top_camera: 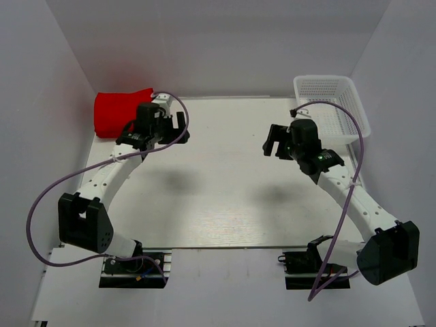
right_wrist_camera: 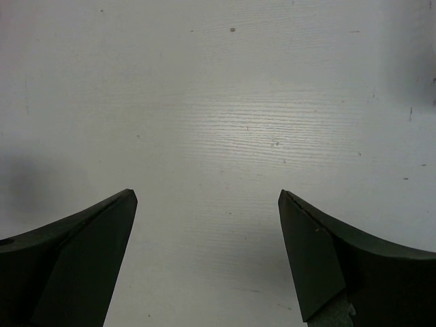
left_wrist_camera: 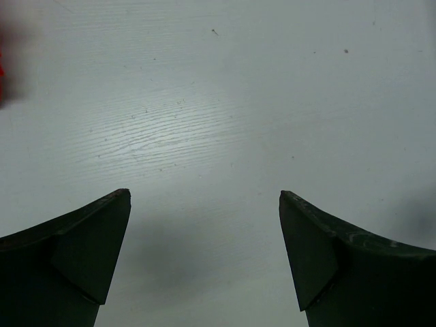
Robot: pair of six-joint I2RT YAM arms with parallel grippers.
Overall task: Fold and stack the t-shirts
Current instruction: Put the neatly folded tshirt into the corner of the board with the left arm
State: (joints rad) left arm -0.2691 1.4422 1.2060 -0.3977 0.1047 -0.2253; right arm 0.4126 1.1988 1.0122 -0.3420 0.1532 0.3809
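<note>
A folded pile of red t-shirts point(top_camera: 117, 112) lies in the table's far left corner. My left gripper point(top_camera: 176, 127) hangs just right of it, open and empty; the left wrist view shows its jaws wide apart point(left_wrist_camera: 204, 197) over bare table, with a sliver of red at the left edge point(left_wrist_camera: 1, 68). My right gripper point(top_camera: 272, 142) is open and empty over the table's right half; the right wrist view shows only bare white table between its fingers point(right_wrist_camera: 208, 194).
A white plastic mesh basket point(top_camera: 332, 105) stands at the far right corner, beside the right arm. White walls enclose the table at the back and both sides. Purple cables loop off both arms.
</note>
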